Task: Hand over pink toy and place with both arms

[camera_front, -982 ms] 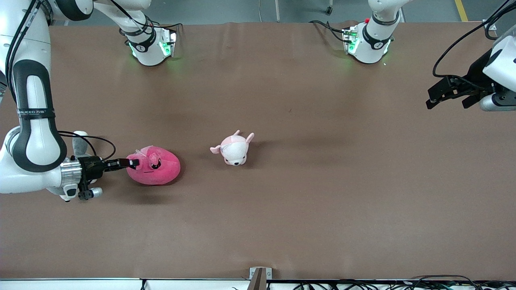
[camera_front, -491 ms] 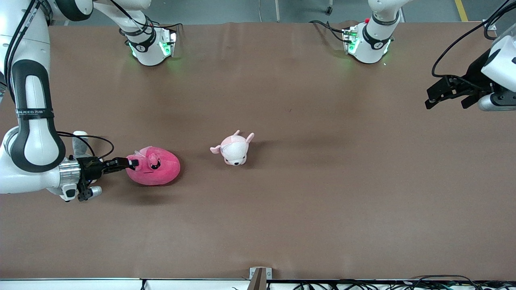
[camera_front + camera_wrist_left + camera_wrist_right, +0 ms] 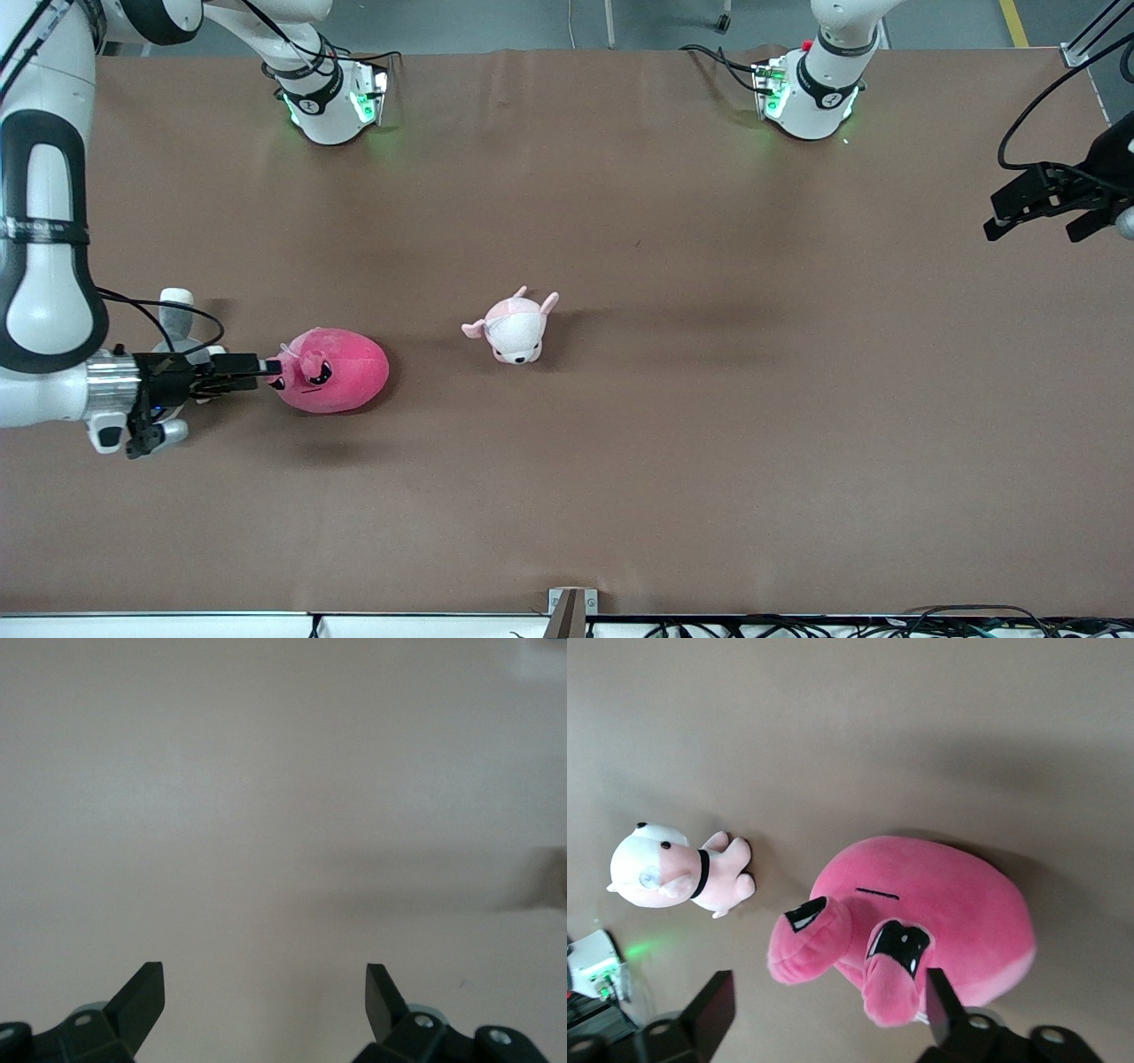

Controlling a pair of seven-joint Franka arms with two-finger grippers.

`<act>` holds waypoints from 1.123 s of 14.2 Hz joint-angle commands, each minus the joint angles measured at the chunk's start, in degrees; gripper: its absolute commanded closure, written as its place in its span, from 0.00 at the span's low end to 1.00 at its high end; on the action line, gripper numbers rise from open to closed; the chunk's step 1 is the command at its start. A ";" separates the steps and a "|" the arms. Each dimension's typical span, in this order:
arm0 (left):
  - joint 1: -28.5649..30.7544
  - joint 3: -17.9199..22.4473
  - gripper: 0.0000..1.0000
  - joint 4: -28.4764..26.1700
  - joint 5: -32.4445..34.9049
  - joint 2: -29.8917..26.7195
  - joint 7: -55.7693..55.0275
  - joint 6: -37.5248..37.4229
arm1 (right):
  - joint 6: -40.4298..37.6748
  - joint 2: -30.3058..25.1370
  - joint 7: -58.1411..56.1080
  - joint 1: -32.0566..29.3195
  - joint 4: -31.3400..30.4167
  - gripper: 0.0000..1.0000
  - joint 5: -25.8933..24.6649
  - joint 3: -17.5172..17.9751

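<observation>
Now pink toy (image 3: 330,382) dragged sideways, left end effector (image 3: 1038,206) retreated

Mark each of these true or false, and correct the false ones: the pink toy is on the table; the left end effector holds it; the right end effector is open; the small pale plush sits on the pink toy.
1. The pink toy lies on the table. True.
2. The left end effector holds the pink toy. False: it is open and empty, over the left arm's end of the table.
3. The right end effector is open at the pink toy. True.
4. The small pale plush sits on the pink toy. False: it lies apart from it on the table.
</observation>
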 commanded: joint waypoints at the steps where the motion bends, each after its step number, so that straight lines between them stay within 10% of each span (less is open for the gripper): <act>1: 0.32 -0.26 0.00 0.41 0.29 -0.21 0.38 -0.05 | -0.94 -5.95 4.92 -0.31 -0.57 0.00 -5.78 0.61; 5: 0.15 2.10 0.00 0.58 -0.15 0.67 0.91 -0.14 | -0.85 -12.89 12.31 1.97 -0.48 0.00 -18.86 0.96; 11: -0.56 2.99 0.00 1.54 -0.15 1.98 0.56 -0.14 | -7.86 -22.92 20.47 1.89 -0.66 0.00 -25.40 0.52; 16: -11.96 14.22 0.00 1.64 -0.15 2.07 0.47 -0.49 | -8.32 -24.95 24.72 1.72 -0.31 0.00 -29.88 0.61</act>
